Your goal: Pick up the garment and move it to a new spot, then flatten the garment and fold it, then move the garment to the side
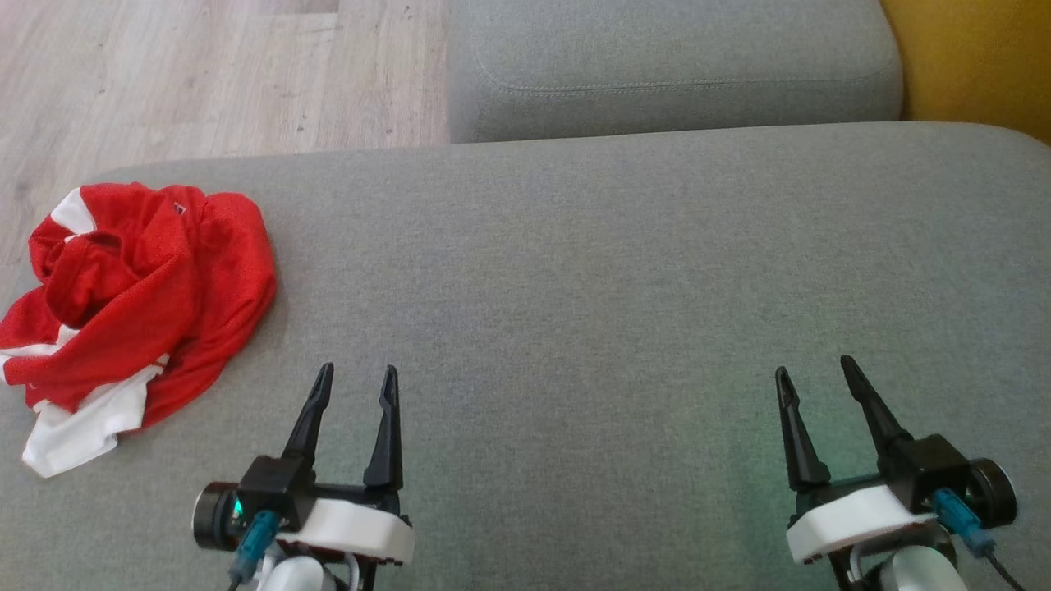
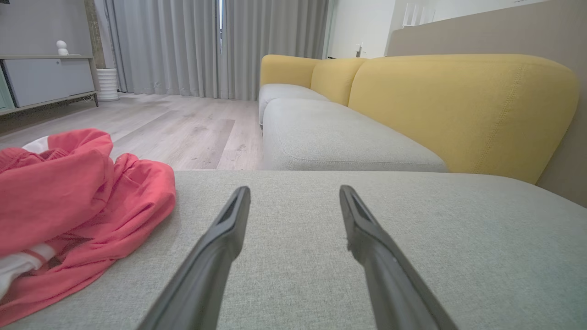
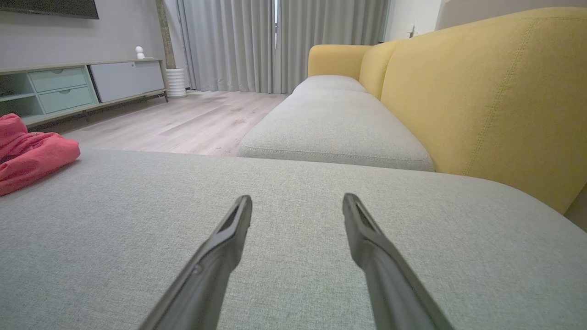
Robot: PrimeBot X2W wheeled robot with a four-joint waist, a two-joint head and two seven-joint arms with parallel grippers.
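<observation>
A crumpled red garment [image 1: 148,295] with white trim lies bunched at the left edge of the grey sofa cushion [image 1: 591,271]. My left gripper [image 1: 359,376] rests low over the cushion, open and empty, just right of the garment and apart from it. In the left wrist view the garment [image 2: 69,206] fills the left side beside my open left gripper [image 2: 294,190]. My right gripper [image 1: 813,367] is open and empty far to the right. The right wrist view shows the garment [image 3: 27,153] at its far left, well away from the right gripper [image 3: 297,198].
A second grey seat cushion [image 1: 673,66] lies beyond the one in front of me, with a yellow backrest [image 3: 495,91] along the right. Wooden floor [image 1: 205,74] drops off at the left. A low cabinet [image 3: 82,87] and curtains [image 2: 206,46] stand farther off.
</observation>
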